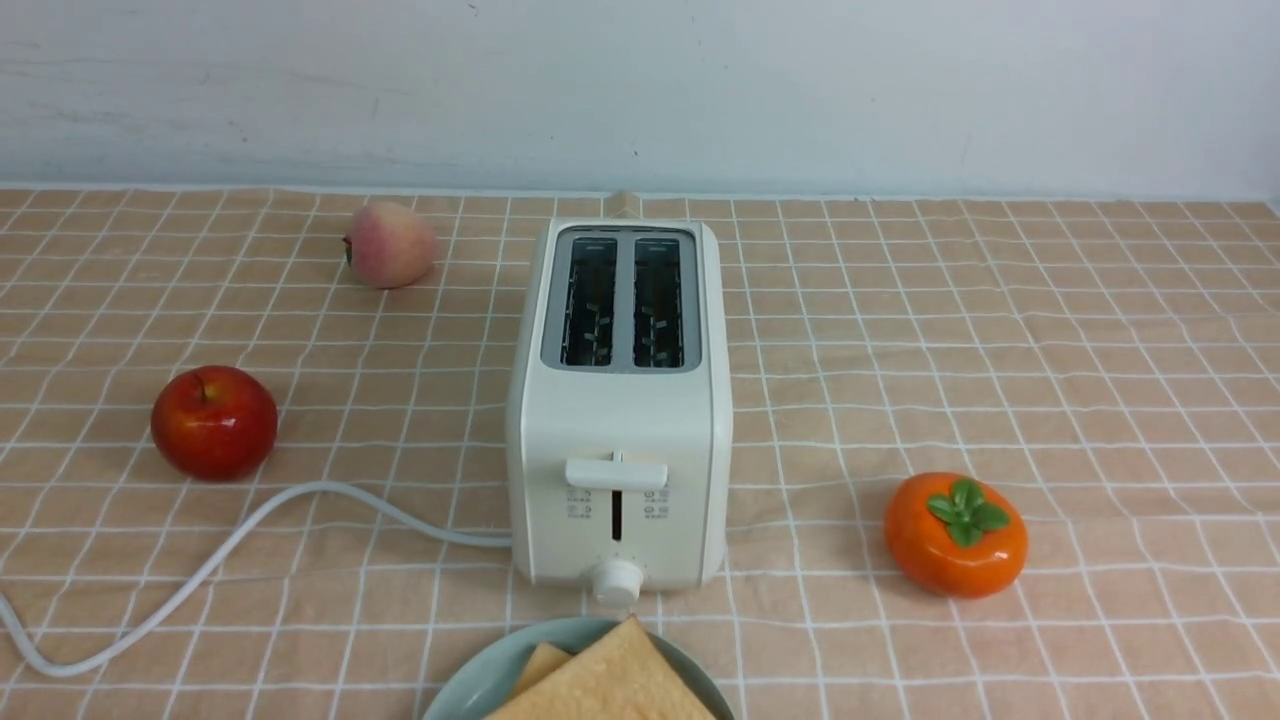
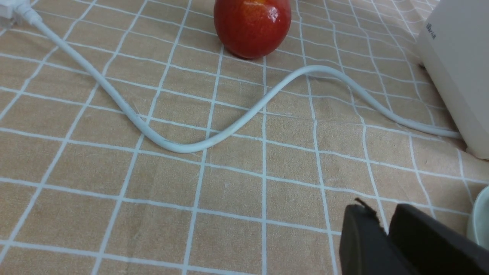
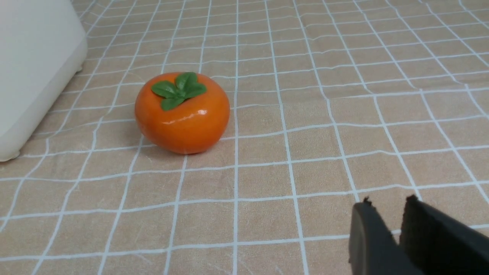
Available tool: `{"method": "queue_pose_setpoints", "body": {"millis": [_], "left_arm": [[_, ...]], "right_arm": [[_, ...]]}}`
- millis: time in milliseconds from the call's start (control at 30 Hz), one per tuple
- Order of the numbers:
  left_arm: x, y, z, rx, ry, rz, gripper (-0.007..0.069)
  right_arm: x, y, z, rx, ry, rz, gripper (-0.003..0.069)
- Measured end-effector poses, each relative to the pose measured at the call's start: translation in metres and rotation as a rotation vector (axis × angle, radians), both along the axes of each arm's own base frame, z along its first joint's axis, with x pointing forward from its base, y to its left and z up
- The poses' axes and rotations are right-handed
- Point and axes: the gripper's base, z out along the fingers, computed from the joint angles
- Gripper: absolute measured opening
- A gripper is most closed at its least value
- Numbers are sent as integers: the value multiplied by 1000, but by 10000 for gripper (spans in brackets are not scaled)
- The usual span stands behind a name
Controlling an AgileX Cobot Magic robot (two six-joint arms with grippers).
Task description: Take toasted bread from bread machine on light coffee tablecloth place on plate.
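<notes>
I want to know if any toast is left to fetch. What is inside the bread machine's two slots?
Both slots of the bread machine show only dark interior and metal guide wires, no bread. The slot bottoms are too dark to see. Two slices of toasted bread lie on the plate.

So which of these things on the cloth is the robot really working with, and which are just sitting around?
Part of the job:
- toasted bread
- plate
- bread machine
- tablecloth

Just lying about:
- red apple
- peach
- orange persimmon
</notes>
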Motion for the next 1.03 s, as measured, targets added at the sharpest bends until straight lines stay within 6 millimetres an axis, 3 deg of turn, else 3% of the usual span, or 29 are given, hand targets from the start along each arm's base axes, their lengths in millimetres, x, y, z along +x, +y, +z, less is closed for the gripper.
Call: {"method": "queue_pose_setpoints", "body": {"millis": [1033], "left_arm": [[0,0,0,0,1,0,144]], "right_arm": [[0,0,0,1,0,0,159]]}}
